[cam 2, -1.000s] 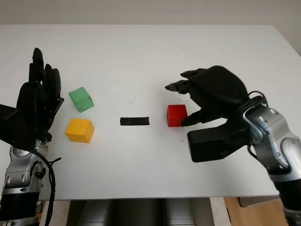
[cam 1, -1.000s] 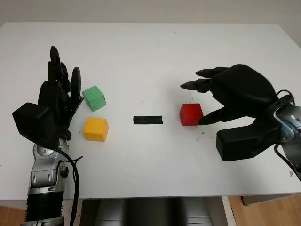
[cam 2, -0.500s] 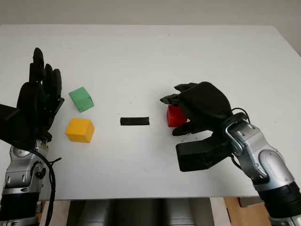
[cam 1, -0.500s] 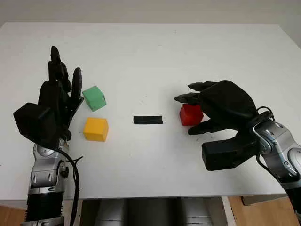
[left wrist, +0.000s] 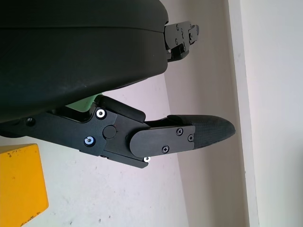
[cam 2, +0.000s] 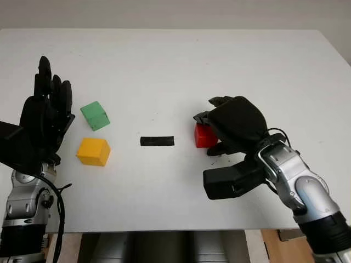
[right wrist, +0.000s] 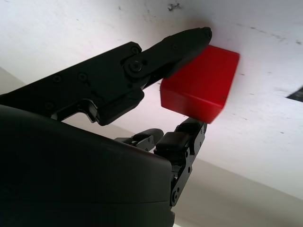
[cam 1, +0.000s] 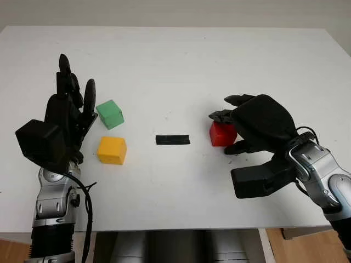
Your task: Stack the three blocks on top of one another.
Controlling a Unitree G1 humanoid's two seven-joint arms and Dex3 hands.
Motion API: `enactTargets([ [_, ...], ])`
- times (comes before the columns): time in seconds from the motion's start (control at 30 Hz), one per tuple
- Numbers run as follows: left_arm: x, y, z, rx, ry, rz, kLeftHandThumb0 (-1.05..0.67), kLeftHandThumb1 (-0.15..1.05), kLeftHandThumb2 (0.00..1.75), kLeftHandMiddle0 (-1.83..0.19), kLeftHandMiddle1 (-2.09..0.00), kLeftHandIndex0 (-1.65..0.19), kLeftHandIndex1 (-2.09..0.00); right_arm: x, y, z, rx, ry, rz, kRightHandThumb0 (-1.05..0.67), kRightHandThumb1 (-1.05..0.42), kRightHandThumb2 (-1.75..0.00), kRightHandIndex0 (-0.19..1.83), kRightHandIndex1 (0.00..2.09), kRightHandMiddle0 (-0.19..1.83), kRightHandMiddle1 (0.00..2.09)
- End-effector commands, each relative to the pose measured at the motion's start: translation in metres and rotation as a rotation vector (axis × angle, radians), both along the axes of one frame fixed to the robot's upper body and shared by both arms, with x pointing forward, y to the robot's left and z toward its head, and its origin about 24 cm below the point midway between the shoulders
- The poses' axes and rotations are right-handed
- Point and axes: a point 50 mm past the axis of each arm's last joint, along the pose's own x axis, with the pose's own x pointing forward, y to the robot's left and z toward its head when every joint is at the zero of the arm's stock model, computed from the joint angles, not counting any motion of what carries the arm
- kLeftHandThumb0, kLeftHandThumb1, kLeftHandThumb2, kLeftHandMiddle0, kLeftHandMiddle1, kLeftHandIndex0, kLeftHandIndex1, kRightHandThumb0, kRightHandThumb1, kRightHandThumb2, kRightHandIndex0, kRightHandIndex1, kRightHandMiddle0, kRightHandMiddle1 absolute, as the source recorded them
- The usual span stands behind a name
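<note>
Red block: a red block (cam 1: 221,133) is seen right of the table's middle, sitting on the white table (cam 1: 181,60), with the right hand (cam 1: 258,127) cupped over it from the right.
Right hand fingers: in the right wrist view the fingers (right wrist: 176,46) are curled round the block, one lying along one face and another at the opposite lower edge; they appear to touch it, so the block is judged to be just gripped, not yet lifted.
Left hand: the left hand (cam 1: 64,121) is held open over the left of the table, just left of the green and yellow blocks, with nothing in it.
Green block: the green block (cam 1: 109,114) lies turned a little askew, farther from the robot than the yellow one.
Yellow block: the yellow block (cam 1: 112,150) lies just near of the green one, apart from it.
Handling: the blocks look rigid, light and smooth-faced; a hold across two opposite flat sides, near mid-height, is judged safest, since a hold on corners could let a cube twist or slip.
Surroundings: a black tape strip (cam 1: 173,139) lies flat between the red block and the left pair.
Obstruction: nothing raised is seen on the path leftward; the open left hand beside the pair could crowd the placing.
</note>
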Motion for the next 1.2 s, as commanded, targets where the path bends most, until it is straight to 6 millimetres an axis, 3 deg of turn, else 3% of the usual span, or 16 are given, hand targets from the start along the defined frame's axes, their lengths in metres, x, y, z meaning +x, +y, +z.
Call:
enactTargets([
  [0.0, -0.002, 0.0, 0.001, 0.007, -0.01, 0.0, -0.69, 1.05, 0.5, 0.17, -0.05, 0.17, -0.05, 0.001, -0.001, 0.002, 0.0, -0.029, -0.003, -0.69, -0.89, -0.06, 0.51, 0.06, 0.69, 0.06],
  [0.27, -0.002, 0.0, 0.001, 0.014, -0.003, -0.003, -0.69, 1.05, 0.5, 0.18, -0.05, 0.17, -0.05, 0.003, -0.002, 0.001, 0.036, -0.005, -0.007, -0.67, -0.91, -0.06, 0.52, 0.06, 0.73, 0.07],
  [0.63, -0.002, -0.001, 0.003, 0.004, -0.014, 0.002, -0.69, 1.05, 0.49, 0.17, -0.06, 0.16, -0.06, 0.002, -0.002, -0.001, 0.168, 0.053, 0.03, -0.52, -0.87, -0.05, 0.53, 0.06, 0.9, 0.18],
  [0.67, -0.002, -0.001, 0.003, 0.002, -0.014, 0.002, -0.69, 1.05, 0.49, 0.17, -0.06, 0.15, -0.06, 0.002, -0.002, -0.002, 0.179, 0.061, 0.03, -0.5, -0.87, -0.05, 0.53, 0.06, 0.86, 0.27],
  [0.8, -0.002, -0.001, 0.003, 0.004, -0.013, 0.004, -0.69, 1.05, 0.48, 0.17, -0.05, 0.16, -0.06, 0.001, -0.004, -0.002, 0.208, 0.076, 0.032, -0.36, -0.92, -0.06, 0.55, 0.06, 0.62, 0.97],
  [0.87, -0.002, -0.001, 0.003, 0.006, -0.015, 0.003, -0.69, 1.05, 0.48, 0.17, -0.05, 0.16, -0.06, 0.001, -0.004, -0.001, 0.203, 0.072, 0.033, -0.33, -0.93, -0.06, 0.56, 0.06, 0.56, 1.12],
  [1.07, -0.002, -0.002, 0.003, 0.006, -0.004, 0.003, -0.69, 1.05, 0.49, 0.18, -0.05, 0.16, -0.06, 0.006, -0.006, 0.004, 0.159, 0.049, 0.025, -0.34, -0.93, -0.05, 0.58, 0.07, 0.53, 1.13],
  [1.17, -0.002, -0.001, 0.002, 0.009, -0.003, -0.001, -0.69, 1.05, 0.48, 0.18, -0.05, 0.17, -0.05, 0.013, -0.005, 0.015, 0.236, 0.103, 0.021, -0.34, -0.94, -0.05, 0.57, 0.05, 0.5, 1.17],
])
